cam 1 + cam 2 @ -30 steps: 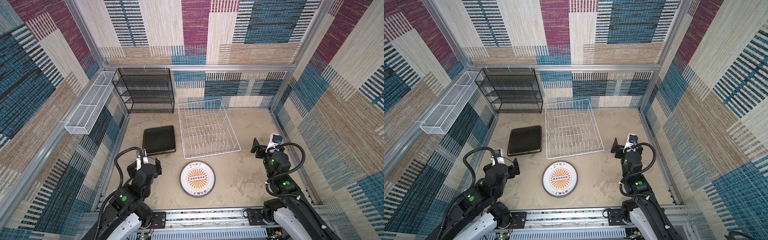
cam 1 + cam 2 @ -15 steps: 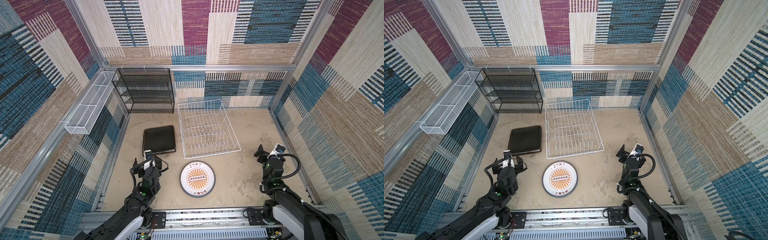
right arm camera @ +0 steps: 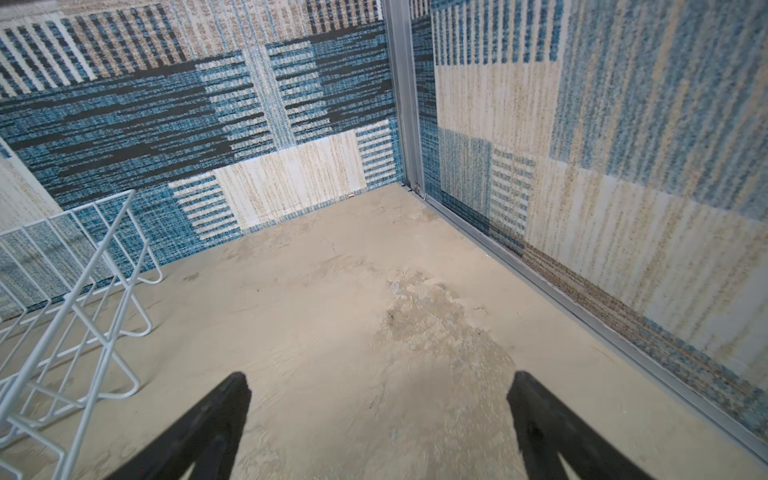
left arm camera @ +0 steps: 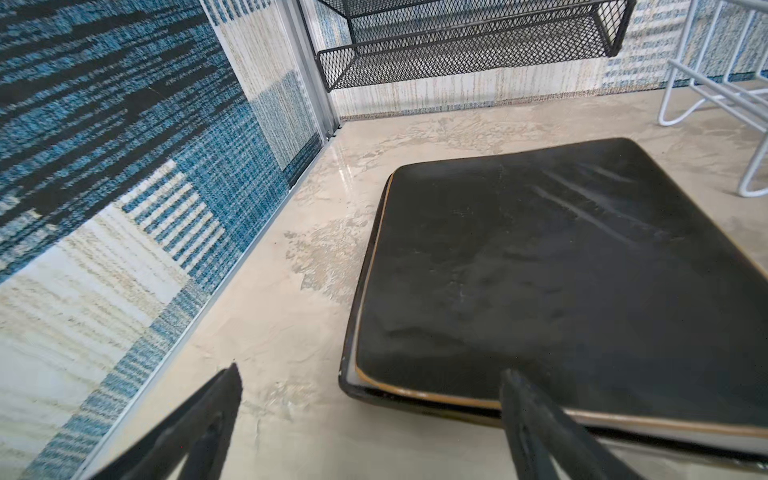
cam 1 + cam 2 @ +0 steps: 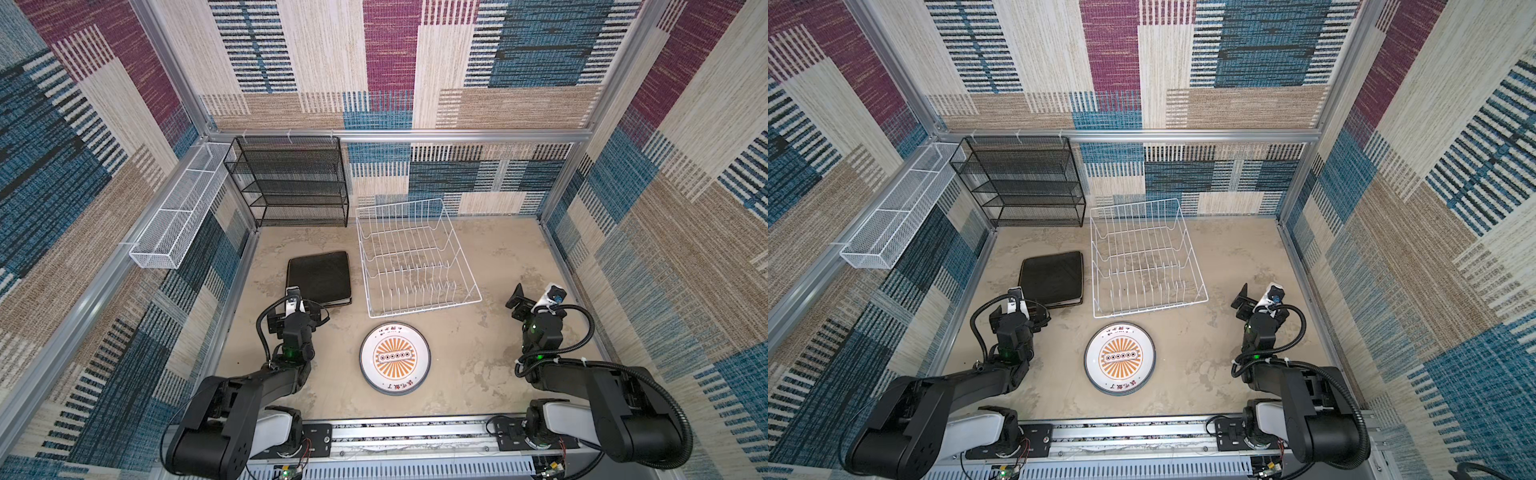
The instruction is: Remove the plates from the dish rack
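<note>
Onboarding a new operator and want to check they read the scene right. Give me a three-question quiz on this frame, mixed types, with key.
1. True or false: a plate stands in the dish rack.
2. The left gripper sits closest to: A the white mesh basket, B the square plates, C the black shelf unit.
3. Fill in: the right gripper, like the left, is ___.
Key: 1 false, the rack is empty; 2 B; 3 open.

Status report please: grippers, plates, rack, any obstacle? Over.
Left gripper and right gripper open, empty. Dish rack empty. Square plates stacked beside it, round plates stacked in front. Nothing in the way.
</note>
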{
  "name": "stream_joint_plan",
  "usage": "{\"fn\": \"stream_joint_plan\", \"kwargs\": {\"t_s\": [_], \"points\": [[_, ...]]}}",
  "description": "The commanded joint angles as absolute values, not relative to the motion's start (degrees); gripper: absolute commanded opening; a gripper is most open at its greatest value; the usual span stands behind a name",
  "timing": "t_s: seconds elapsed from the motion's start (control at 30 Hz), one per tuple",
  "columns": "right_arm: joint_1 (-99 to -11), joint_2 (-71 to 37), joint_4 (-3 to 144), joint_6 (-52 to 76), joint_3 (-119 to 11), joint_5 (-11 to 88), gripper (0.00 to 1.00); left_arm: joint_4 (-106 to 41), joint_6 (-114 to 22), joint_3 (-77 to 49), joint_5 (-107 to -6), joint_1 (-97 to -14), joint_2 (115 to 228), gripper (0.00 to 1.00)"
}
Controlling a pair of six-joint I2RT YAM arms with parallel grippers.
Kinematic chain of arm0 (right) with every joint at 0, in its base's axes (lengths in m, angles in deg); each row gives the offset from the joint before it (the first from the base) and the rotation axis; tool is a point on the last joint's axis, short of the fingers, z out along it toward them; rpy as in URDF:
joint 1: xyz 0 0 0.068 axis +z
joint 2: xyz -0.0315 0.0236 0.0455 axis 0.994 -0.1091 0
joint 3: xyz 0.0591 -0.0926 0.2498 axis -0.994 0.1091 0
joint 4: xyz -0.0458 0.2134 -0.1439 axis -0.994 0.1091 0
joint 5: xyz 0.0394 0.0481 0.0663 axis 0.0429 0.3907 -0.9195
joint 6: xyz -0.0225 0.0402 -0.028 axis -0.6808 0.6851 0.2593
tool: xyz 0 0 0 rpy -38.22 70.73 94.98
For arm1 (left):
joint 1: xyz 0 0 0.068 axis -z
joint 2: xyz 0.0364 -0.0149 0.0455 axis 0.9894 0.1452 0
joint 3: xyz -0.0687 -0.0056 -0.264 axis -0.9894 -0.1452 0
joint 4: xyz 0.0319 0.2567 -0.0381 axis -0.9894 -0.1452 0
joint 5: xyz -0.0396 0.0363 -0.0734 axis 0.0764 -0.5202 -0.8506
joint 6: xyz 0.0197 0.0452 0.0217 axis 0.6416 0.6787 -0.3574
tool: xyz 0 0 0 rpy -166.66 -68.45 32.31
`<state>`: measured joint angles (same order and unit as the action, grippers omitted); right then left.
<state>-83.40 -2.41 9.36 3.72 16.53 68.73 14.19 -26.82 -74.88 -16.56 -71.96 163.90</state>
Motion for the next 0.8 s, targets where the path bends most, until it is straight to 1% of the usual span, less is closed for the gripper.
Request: {"fn": "stream_joint_plan", "kwargs": {"t_s": [0.0, 0.1, 0.2, 0.3, 0.4, 0.47, 0.53, 0.57, 0.63, 0.77], "points": [[-84.12, -5.05, -1.08, 0.39, 16.73, 63.68, 0.99, 25.37, -26.92, -72.87, -22.30, -73.78, 169.20, 0.99], [-85.43, -8.18, -5.48, 0.04, 17.20, 60.45, 0.99, 27.48, -27.95, -71.74, -24.67, -75.43, 173.63, 0.99], [-85.93, -10.23, -6.37, -0.53, 16.45, 57.08, 0.99, 22.71, -29.03, -70.52, -27.05, -76.53, 172.42, 0.99], [-86.02, -11.14, -6.24, -1.70, 15.85, 54.14, 0.99, 22.26, -29.74, -70.09, -31.18, -78.28, 173.62, 0.99], [-86.14, -13.07, -9.21, -2.30, 16.50, 51.95, 0.99, 28.35, -29.53, -70.36, -30.97, -78.81, 177.71, 0.99], [-86.20, -16.96, -14.48, -2.52, 17.09, 51.81, 0.99, 21.65, -30.61, -69.34, -31.53, -79.05, 175.07, 0.99], [-86.20, -15.23, -8.08, -2.62, 15.34, 51.40, 0.99, 21.95, -30.36, -68.55, -31.61, -79.28, 176.27, 0.99], [-86.13, -16.19, -8.42, -2.75, 14.63, 51.41, 0.99, 22.74, -29.96, -67.91, -31.61, -79.36, 177.17, 0.99], [-86.03, -16.25, -4.21, -3.45, 12.47, 50.25, 0.99, 15.76, -30.57, -65.14, -32.34, -79.51, 176.27, 0.99], [-85.49, -16.73, -4.15, -3.97, 11.87, 50.74, 0.99, 11.26, -31.31, -62.35, -32.17, -80.12, 177.16, 0.99]]}}
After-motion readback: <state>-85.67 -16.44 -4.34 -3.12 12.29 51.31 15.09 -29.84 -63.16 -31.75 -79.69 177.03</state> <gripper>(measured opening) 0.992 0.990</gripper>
